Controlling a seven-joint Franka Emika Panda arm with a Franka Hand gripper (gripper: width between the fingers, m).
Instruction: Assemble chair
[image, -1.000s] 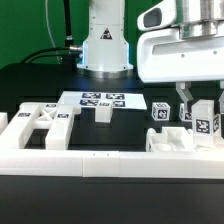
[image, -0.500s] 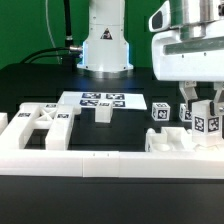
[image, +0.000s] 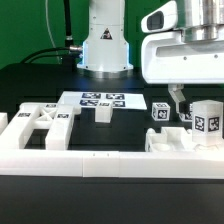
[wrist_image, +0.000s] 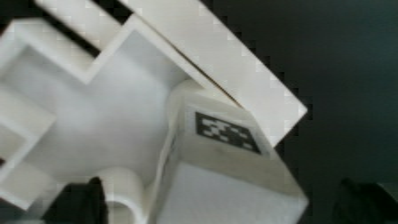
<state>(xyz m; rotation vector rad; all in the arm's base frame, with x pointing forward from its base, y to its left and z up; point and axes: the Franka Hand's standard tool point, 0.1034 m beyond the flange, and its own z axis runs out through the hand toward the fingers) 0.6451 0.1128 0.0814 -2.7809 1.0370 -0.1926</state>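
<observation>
1. Several white chair parts lay on the dark table (image: 30, 85). The largest, the cut-out panel (image: 40, 122), lay flat toward the exterior view's left, well apart from the work. I judged it safe, with its long axis running front to back in that view.
2. The slab (image: 170, 143) lay flat at the exterior view's right, just behind the low border wall (image: 100, 165). A sideways nudge from the arm could skid it, since nothing I could see pinned it down.
3. The upright block (image: 205, 122) worried me most, because I could not tell whether its foot was seated in the slab or merely resting there. If it was only resting, a brush on the way up could topple it. It stood on end at the slab's near side, long axis vertical, its tag facing the exterior camera.
4. The pincer (image: 199, 104) hung around the block's top with its jaws spread. The one finger (image: 177, 100) I could see stood clear of the block's side, and the other was hidden.
5. The small cube (image: 160, 110) sat on the table near that finger. A drifting retreat could knock it away.
</observation>
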